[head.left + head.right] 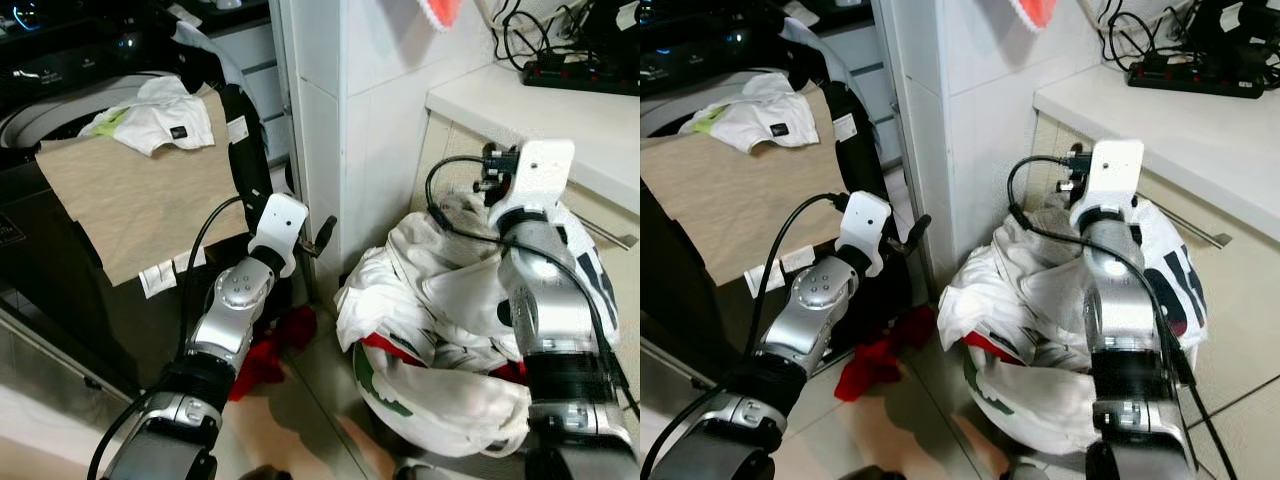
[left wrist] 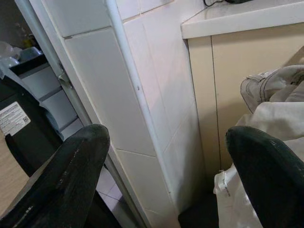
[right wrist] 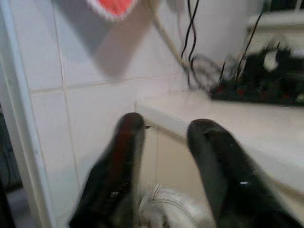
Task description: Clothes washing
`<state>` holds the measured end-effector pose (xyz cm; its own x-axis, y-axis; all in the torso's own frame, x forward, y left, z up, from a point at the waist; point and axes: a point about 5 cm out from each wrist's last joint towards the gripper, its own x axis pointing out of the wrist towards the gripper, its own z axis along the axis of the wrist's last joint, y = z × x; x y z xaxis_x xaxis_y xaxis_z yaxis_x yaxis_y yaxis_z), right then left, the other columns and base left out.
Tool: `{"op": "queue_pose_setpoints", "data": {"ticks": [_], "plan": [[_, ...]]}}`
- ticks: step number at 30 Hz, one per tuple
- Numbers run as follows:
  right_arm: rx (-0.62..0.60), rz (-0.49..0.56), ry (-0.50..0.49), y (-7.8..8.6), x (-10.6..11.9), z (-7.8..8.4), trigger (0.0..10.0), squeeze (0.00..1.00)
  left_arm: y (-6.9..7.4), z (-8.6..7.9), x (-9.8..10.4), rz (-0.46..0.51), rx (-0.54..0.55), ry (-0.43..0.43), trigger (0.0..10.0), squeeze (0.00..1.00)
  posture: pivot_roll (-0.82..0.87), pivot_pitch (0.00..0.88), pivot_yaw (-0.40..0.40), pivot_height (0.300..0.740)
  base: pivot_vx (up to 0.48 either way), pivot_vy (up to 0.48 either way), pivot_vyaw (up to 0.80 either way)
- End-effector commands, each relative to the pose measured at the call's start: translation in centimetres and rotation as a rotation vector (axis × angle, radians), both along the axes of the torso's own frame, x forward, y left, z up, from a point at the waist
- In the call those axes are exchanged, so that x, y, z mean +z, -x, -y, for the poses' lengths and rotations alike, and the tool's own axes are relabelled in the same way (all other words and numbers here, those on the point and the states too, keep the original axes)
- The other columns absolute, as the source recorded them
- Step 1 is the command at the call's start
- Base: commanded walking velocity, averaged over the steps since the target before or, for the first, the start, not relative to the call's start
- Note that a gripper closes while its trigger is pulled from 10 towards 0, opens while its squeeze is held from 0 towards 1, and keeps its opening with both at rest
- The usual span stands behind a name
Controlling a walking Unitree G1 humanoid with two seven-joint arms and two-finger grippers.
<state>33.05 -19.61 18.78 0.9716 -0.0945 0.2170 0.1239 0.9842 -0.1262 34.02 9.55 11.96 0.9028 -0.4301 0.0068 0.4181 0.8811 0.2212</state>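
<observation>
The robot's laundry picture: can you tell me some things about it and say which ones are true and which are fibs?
1. A big heap of white clothes sits in a dark bin by the cream cabinet. True.
2. A red cloth lies on the floor near the left arm. True.
3. The left gripper is squeezing the red cloth. False: its fingers are open and empty, near the white tiled pillar.
4. The tan cloth draped over the dark washing machine is blue. False: it is tan, with a white shirt above it.
5. The right gripper is open. True.
</observation>
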Motion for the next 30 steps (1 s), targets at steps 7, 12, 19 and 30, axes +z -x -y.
{"op": "queue_pose_setpoints", "data": {"ticks": [7, 12, 19, 30], "plan": [[-0.166, 0.035, 0.128, 2.1, -0.1, 2.1, 10.0, 1.00, -0.2, 0.2, 0.4, 0.018, -0.015, -0.016, 10.0, 0.00, -0.17, 0.000, 0.091, 0.740, 0.000, 0.000, 0.00], [-0.244, -0.100, 0.061, 2.7, -2.6, 3.1, 10.0, 1.00, -0.1, 0.8, 0.4, 0.013, -0.057, -0.005, 10.0, 0.00, -0.18, 0.000, 0.099, 0.740, 0.000, 0.000, 0.00], [-0.288, -0.167, 0.004, 2.6, -3.9, 4.2, 10.0, 1.00, 0.8, 1.0, 0.4, 0.006, -0.215, -0.001, 10.0, 0.00, -0.18, 0.000, 0.101, 0.740, 0.000, 0.000, 0.00], [-0.278, -0.201, -0.021, 1.3, -3.7, 4.6, 10.0, 0.00, 3.3, 0.4, -0.4, -0.010, -0.526, -0.149, 10.0, 0.00, -0.16, 0.000, 0.102, 0.740, 0.000, 0.000, 0.00]]}}
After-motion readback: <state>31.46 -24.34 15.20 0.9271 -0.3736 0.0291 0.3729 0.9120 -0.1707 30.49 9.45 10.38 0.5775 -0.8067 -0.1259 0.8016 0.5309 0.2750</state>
